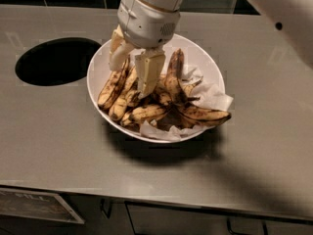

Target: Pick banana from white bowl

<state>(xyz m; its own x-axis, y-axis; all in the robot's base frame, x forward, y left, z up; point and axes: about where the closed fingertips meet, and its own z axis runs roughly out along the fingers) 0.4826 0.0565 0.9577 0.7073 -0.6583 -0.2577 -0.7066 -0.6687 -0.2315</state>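
The banana (pixel 110 89) lies at the left of the heap in the white bowl (pixel 95 67), around the middle of the worktop (pixel 54 141). Over its far end the gripper (pixel 130 79) reaches down, fingers (pixel 149 72) spread open, holding nothing. A round hole (pixel 56 61) is toward the back left corner.

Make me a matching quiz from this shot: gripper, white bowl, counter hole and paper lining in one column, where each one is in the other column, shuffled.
1 gripper
2 white bowl
3 counter hole
4 paper lining

a left of the bowl
b under the bananas
c on the grey counter
d over the bowl's left half, fingers apart

Pairs: 1-d, 2-c, 3-a, 4-b
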